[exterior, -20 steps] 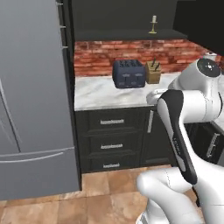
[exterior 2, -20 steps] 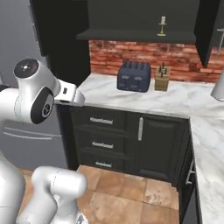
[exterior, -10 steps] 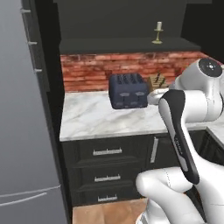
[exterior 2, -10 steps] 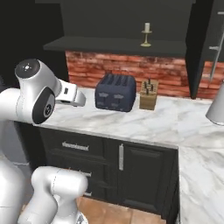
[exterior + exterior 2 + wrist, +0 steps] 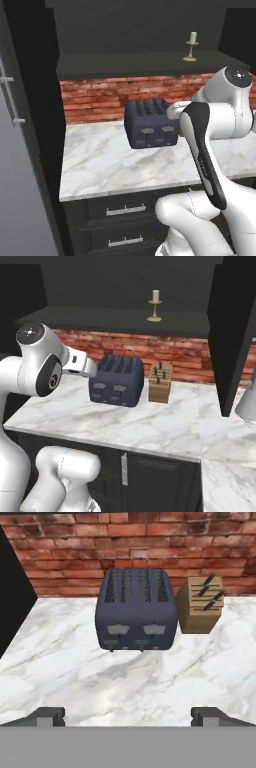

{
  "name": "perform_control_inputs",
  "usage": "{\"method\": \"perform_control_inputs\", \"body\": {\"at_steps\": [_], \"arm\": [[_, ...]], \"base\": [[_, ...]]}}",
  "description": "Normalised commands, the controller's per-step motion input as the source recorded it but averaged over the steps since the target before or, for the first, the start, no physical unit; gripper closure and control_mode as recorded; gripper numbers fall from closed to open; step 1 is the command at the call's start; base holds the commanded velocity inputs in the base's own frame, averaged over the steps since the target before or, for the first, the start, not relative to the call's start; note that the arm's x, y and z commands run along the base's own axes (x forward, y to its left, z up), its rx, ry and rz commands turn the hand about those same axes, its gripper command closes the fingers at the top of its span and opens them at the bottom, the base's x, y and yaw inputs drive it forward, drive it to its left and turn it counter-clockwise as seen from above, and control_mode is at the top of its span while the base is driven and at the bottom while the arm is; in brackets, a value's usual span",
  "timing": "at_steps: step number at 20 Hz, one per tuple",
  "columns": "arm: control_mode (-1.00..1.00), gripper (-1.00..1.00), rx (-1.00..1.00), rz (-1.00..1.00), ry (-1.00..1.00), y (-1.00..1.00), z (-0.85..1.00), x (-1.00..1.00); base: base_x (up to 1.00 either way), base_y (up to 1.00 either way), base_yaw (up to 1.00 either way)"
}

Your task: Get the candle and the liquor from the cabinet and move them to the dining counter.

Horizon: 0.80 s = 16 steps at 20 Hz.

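Hand view shows you the gripper [image 5: 128, 714] spread and empty, aimed at the toaster [image 5: 136, 609], while in the right base view the candle [image 5: 155, 305] waits upper centre on the cabinet [image 5: 100, 318] shelf.

Red brick wall [image 5: 75, 542] runs behind a white grey-veined marble surface [image 5: 110, 165]. On the marble: dark navy four-slot toaster [image 5: 137, 609], with a pale wooden knife block [image 5: 200, 604] just beside it, against the brick. Below, dark charcoal drawer fronts with small silver pulls [image 5: 122, 211] and a dark door with a vertical silver handle [image 5: 123, 469]. Flat grey panel at far left [image 5: 15, 200], possibly a refrigerator side; too little shows to tell. Light is even and soft.
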Motion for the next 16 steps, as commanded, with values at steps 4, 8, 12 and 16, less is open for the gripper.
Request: {"method": "perform_control_inputs", "body": {"at_steps": [4, 8, 12, 16], "arm": [[1.0, -1.0, 0.0, 0.0, 0.0, 0.0, 0.0, 0.0], [1.0, -1.0, 0.0, 0.0, 0.0, 0.0, 0.0, 0.0], [1.0, -1.0, 0.0, 0.0, 0.0, 0.0, 0.0, 0.0], [1.0, -1.0, 0.0, 0.0, 0.0, 0.0, 0.0, 0.0]], "base": [[0.52, -0.01, -0.23], [0.31, -0.05, -0.25], [0.11, -0.01, -0.05], [0.0, 0.0, 0.0]]}}
